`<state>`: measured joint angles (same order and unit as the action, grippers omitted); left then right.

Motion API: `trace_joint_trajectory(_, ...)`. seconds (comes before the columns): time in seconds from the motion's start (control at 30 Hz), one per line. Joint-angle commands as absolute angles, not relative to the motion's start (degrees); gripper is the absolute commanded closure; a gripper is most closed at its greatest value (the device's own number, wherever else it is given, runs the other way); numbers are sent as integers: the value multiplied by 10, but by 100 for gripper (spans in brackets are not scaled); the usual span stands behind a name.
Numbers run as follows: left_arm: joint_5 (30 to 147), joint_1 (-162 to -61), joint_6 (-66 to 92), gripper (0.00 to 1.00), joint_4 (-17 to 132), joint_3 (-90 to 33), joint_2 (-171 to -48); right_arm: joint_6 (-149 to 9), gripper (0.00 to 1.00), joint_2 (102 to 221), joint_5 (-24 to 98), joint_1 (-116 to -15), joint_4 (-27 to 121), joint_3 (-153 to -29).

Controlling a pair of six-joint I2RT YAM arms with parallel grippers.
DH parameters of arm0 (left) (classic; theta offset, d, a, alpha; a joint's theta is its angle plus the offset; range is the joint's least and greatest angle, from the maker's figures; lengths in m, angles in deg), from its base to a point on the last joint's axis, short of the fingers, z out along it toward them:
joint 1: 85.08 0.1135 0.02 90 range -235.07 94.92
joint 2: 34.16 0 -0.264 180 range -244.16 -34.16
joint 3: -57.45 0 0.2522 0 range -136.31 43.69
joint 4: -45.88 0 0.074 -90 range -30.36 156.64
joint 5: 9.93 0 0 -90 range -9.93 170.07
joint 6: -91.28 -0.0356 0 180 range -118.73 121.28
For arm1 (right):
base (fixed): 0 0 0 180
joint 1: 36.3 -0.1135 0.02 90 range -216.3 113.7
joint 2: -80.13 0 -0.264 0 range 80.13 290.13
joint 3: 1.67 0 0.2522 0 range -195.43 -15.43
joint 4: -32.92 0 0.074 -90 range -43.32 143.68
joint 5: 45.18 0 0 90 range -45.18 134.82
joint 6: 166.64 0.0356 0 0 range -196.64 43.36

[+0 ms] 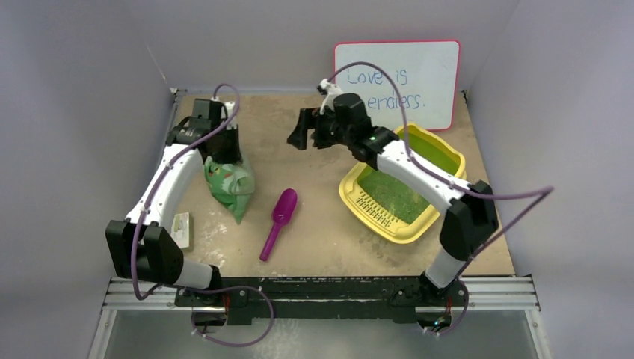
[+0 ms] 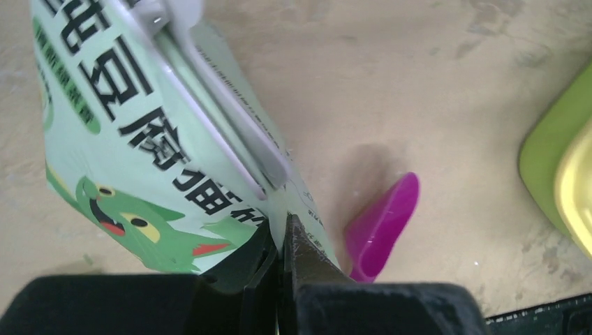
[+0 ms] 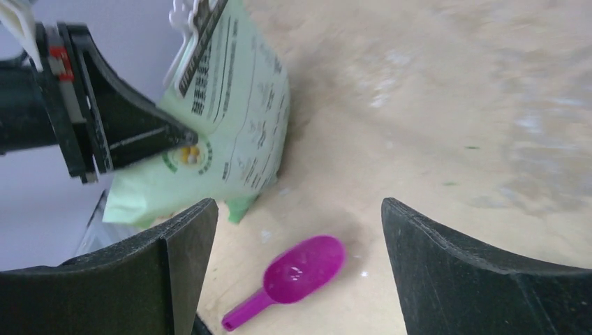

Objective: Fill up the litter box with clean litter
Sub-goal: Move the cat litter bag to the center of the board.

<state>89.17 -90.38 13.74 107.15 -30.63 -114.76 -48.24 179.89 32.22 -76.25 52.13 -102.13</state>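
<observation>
Left gripper (image 1: pixel 218 147): closed, its fingers (image 2: pixel 307 269) pinched flat on the top edge of the pale green bag (image 1: pixel 229 184). The bag hangs beneath the gripper at the far left of the table (image 1: pixel 321 247). Whether its lower end bears on the surface cannot be determined. A white clip (image 2: pixel 216 105) runs across the bag above the printed label.

Right gripper (image 1: pixel 299 134): open, jaws spread wide and holding nothing. It is raised over the table centre, facing the bag, well apart from it.

Magenta scoop (image 1: pixel 278 221): lying on the table between bag and litter box, touching neither. Its bowl is at the far end and its handle points near-left.

Litter box (image 1: pixel 345 193): on the right half of the table, under the right forearm. Its long axis runs diagonally, the slotted grille (image 1: pixel 377 211) at the near-left end and the opposite end pointing far-right toward the whiteboard (image 1: pixel 396 75).

Clean litter (image 1: pixel 396 193): a green grainy layer covers the box floor beside the grille.

A small white packet (image 1: pixel 181 229) lies at the left edge.
</observation>
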Motion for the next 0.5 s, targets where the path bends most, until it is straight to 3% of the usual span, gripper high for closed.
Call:
trace_joint_trajectory(0.0, 928, -989, 149, 100, 1003, -398, -1157, -522, 10, 1717, 424, -753, 535, -963)
trace_joint_trajectory(0.3, 874, -1159, 123, 100, 1007, -509, -1273, -526, 6, 1576, 487, -670, 566, -854)
trace_joint_trajectory(0.47, 864, -1190, 125, 100, 999, -498, -1275, -521, 5, 1530, 494, -628, 572, -806)
